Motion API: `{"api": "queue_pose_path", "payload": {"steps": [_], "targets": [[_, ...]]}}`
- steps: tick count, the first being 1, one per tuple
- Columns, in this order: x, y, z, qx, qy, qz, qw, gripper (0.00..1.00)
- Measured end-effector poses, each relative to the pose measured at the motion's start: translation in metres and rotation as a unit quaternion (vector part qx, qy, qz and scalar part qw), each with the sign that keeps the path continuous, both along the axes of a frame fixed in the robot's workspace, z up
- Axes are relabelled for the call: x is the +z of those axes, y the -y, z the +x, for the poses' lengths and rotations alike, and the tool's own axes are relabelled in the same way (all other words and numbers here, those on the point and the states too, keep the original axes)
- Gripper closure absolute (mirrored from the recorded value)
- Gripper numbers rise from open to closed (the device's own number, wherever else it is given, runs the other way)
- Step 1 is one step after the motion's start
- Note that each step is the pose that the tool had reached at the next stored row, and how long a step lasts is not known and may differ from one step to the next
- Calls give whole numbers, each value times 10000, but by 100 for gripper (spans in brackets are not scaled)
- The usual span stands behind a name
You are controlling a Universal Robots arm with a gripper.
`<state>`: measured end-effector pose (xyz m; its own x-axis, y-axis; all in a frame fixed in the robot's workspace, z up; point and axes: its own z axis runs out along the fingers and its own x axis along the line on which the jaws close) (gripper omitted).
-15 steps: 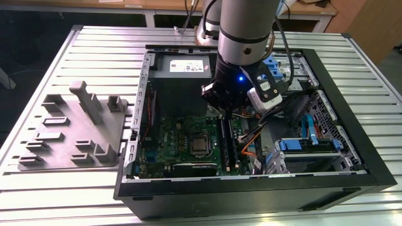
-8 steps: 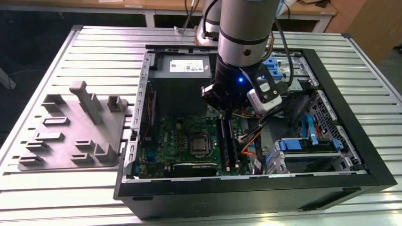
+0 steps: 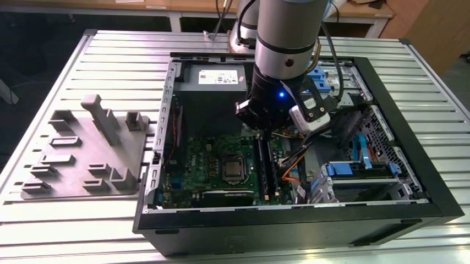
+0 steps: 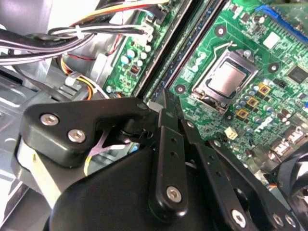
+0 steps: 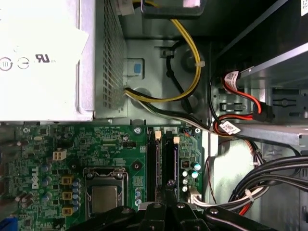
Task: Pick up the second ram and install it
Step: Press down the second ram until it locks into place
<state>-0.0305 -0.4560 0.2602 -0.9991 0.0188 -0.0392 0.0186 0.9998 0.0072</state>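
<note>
The gripper (image 5: 168, 186), fingers drawn together, rests tip-down on the second ram (image 5: 168, 154), probably to seat it. The stick lies slotted just to the exterior view's right of the CPU socket (image 3: 232, 166).

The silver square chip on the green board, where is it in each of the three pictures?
Exterior view: the silver chip sits in the open case, on the exterior view's left of the long black memory slots.
First wrist view: the chip lies beside those slots.
Second wrist view: the chip lies beside the slots.
Shared landmark: the memory slots.
</note>
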Motion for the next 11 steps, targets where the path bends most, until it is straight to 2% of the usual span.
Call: {"api": "queue_pose_path", "payload": {"steps": [7, 11], "targets": [[-10, -28, 0, 0, 0, 13, 10000, 90], [-51, -39, -1, 1, 0, 26, 10000, 90]]}}
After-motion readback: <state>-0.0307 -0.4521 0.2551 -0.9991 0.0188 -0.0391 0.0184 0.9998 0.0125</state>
